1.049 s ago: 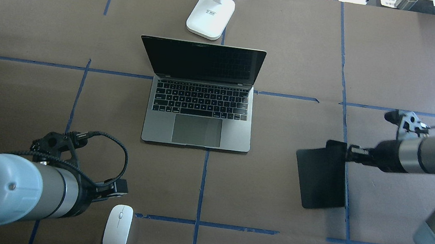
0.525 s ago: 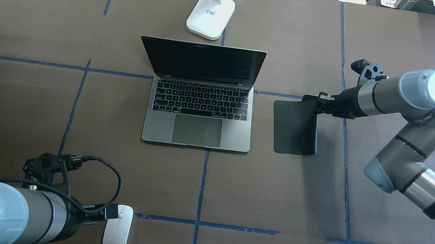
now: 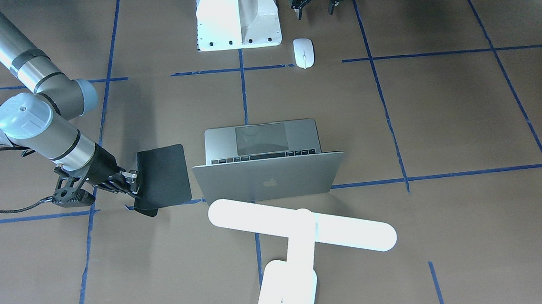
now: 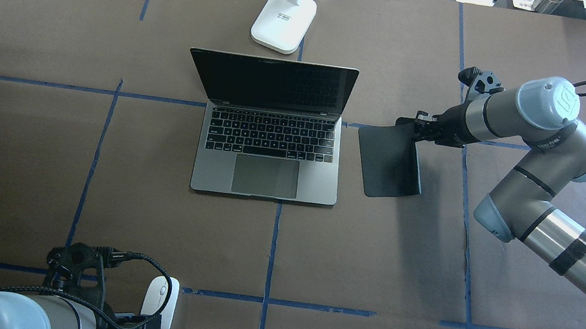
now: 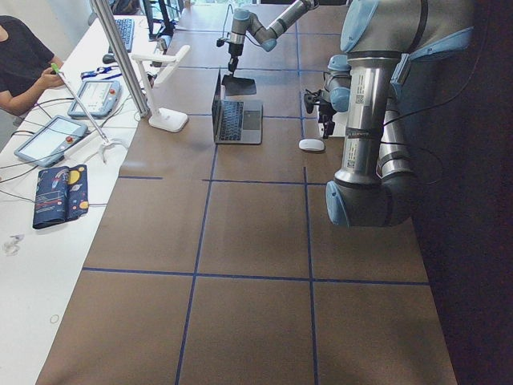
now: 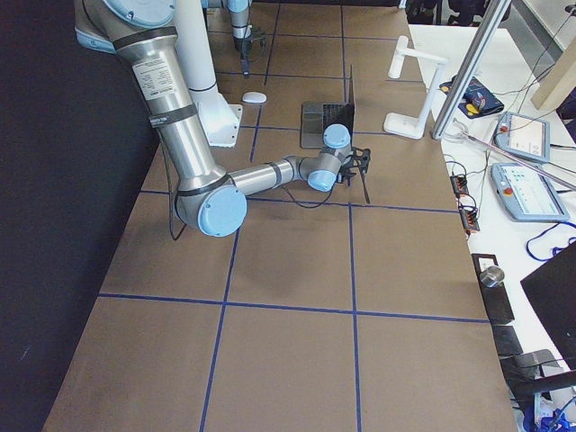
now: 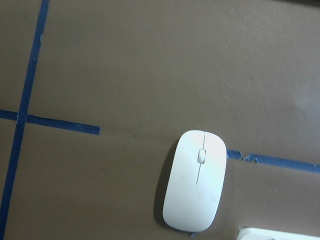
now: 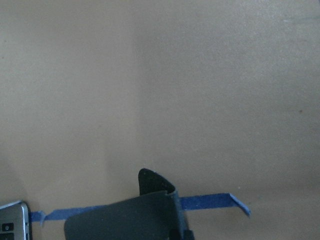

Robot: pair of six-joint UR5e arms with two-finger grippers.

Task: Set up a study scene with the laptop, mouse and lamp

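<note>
The laptop (image 4: pixel 266 175) stands open mid-table, its apple-logo lid (image 3: pixel 268 177) facing the front view. The white lamp's base (image 4: pixel 283 21) sits behind it, and its bar (image 3: pixel 300 224) hangs over the lid. The white mouse (image 4: pixel 161 295) lies by the near edge, also in the front view (image 3: pixel 303 53) and the left wrist view (image 7: pixel 196 187). My left gripper (image 3: pixel 314 5) hovers just beside the mouse, fingers apparently spread, holding nothing. My right gripper (image 4: pixel 419 130) is shut on the far corner of a black mouse pad (image 4: pixel 389 163), held tilted just right of the laptop.
The white bolted robot pedestal (image 3: pixel 237 16) stands at the near edge beside the mouse. Blue tape lines (image 4: pixel 272 252) cross the brown table. Control tablets (image 5: pixel 100 96) and a seated person (image 5: pixel 20 56) are on the operators' side.
My right arm has carried the mouse pad from the table's near right up and left, to beside the laptop. My left arm has drawn back toward the near edge alongside the mouse.
</note>
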